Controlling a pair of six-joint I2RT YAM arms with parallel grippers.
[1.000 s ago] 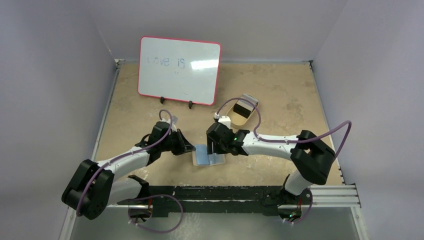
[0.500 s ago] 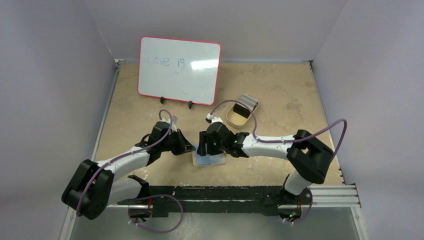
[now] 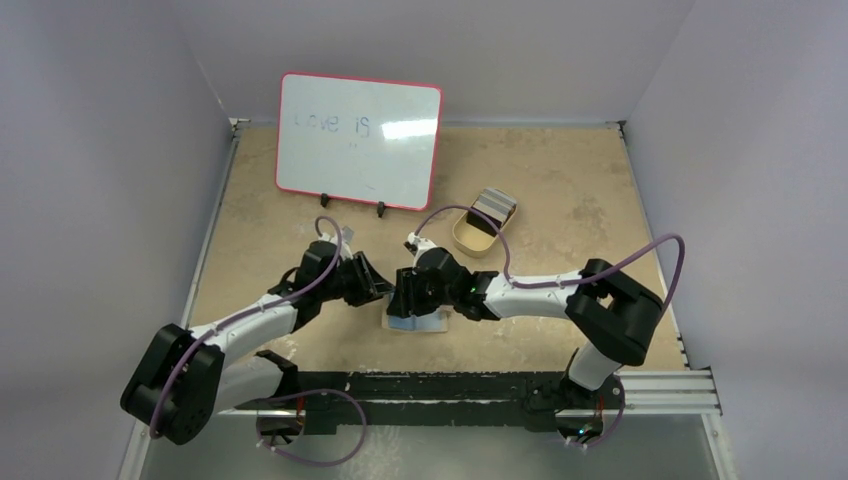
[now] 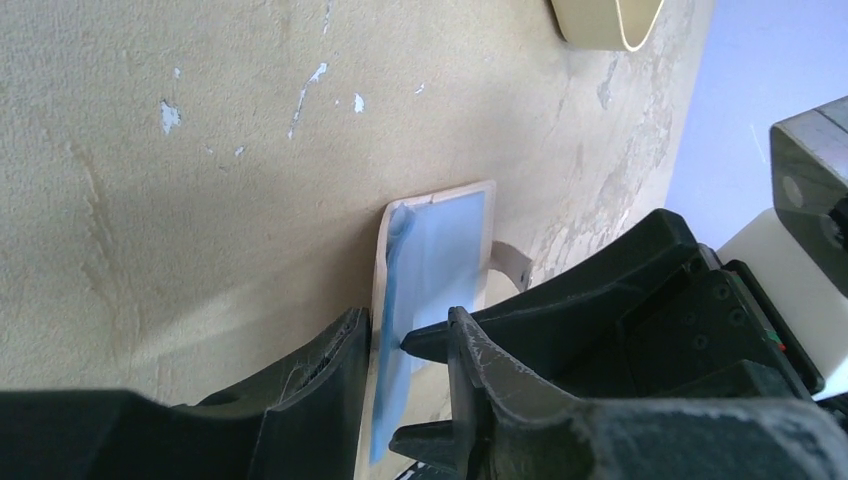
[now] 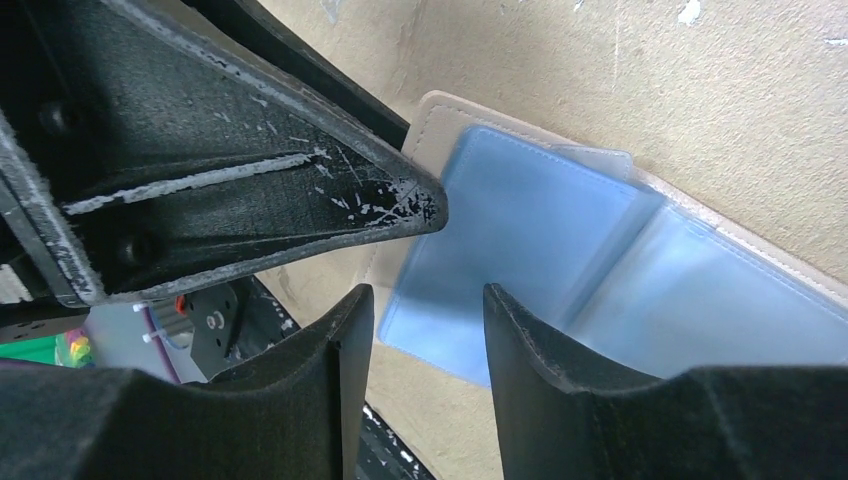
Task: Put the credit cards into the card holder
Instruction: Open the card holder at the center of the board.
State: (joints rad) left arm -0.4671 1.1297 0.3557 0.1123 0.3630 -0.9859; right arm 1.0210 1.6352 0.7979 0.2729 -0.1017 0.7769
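The card holder (image 3: 420,320) lies open on the table, tan outside with bluish clear pockets (image 5: 560,230). One pocket flap (image 4: 430,260) stands lifted off it. My left gripper (image 3: 384,293) is open, its fingers (image 4: 405,335) either side of that flap's edge with a gap showing. My right gripper (image 3: 404,300) is open too, and the flap's near corner sits between its fingers (image 5: 428,300). The two grippers almost touch. Grey credit cards (image 3: 494,207) lean at the far end of a tan oval dish (image 3: 470,237), away from both grippers.
A red-rimmed whiteboard (image 3: 358,140) stands on feet at the back left. The tan dish (image 4: 605,20) is right of and behind the holder. The black base rail (image 3: 450,388) runs along the near table edge, close to the holder.
My left gripper's jaws have parted from shut on the flap. My right gripper has moved left over the holder towards the left gripper, and its jaws have narrowed.
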